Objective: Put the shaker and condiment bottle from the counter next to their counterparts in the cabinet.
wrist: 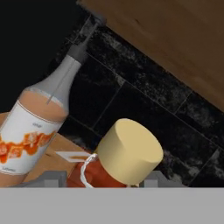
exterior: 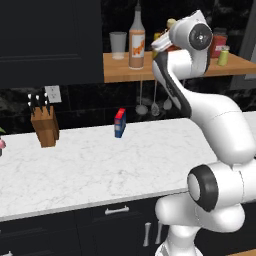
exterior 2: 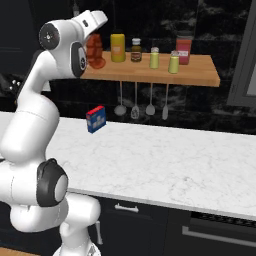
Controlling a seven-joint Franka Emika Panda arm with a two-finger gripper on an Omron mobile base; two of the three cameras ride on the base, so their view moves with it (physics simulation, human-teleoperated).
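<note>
Hand view: gripper [wrist: 103,181] pinching reddish-brown tan-capped condiment bottle [wrist: 118,159] over light-brown wooden cabinet shelf [exterior 2: 200,75], near its left end, beside tall pale orange-label bottle [wrist: 33,135]. Placing step; next lower, release.

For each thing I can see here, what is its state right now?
Reddish-brown condiment bottle with tan cap: capped, held between the tool's fingers, at the shelf.
Tool: shut on the bottle.
Tall pale bottle with orange label: upright on the wooden shelf.
Two yellow-green shakers: upright, side by side.
Blue box: on the marble counter, upright.
</note>
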